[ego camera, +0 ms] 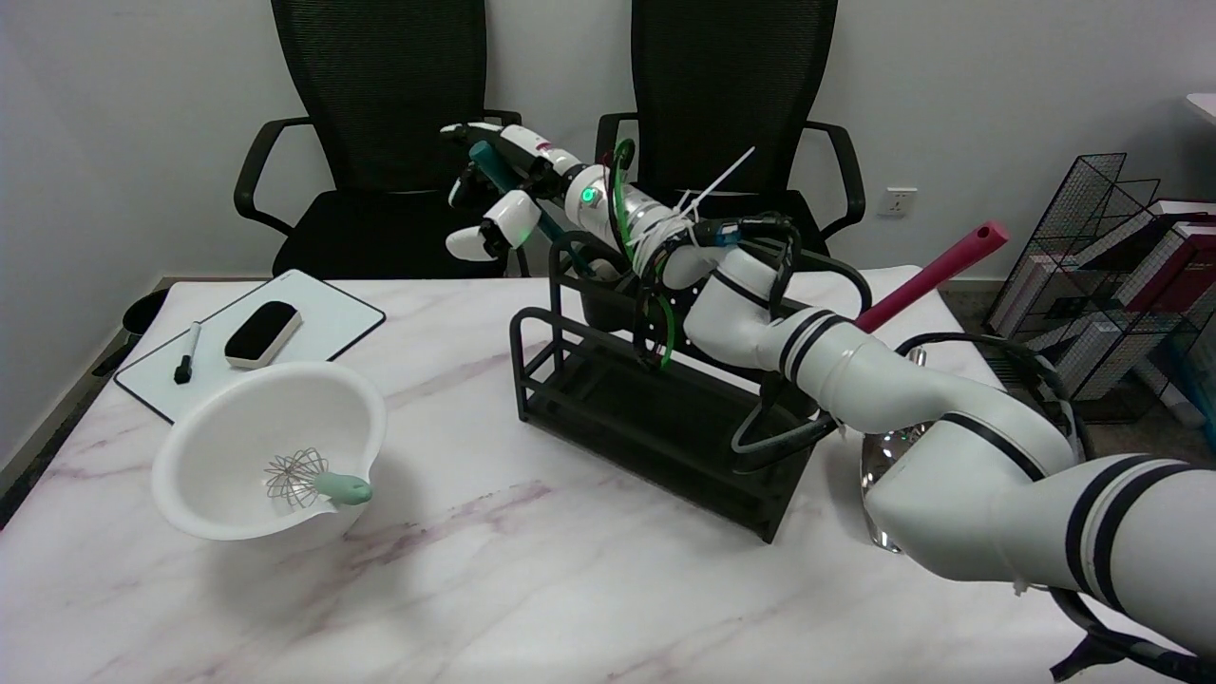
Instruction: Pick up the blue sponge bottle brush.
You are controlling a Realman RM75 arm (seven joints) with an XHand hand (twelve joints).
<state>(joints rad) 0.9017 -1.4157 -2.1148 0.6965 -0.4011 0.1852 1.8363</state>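
Extraction is judged to be the step in hand: the right hand (pixel 499 195) is seen raised above the table's far side, its fingers open round a teal-blue handle taken to be the blue sponge bottle brush (pixel 489 166). The handle slants down from the hand toward the black cup (pixel 603 290), just below and to the hand's right, at the end of the black wire rack (pixel 655 418). The sponge end is hidden, so whether it is free of the cup cannot be told. A lift along the handle's line is advised, once the grip is firm. A red-handled utensil (pixel 936 271) leans out far to the hand's right. Below and left of the hand, the white bowl (pixel 199 446) holds a whisk (pixel 318 480).
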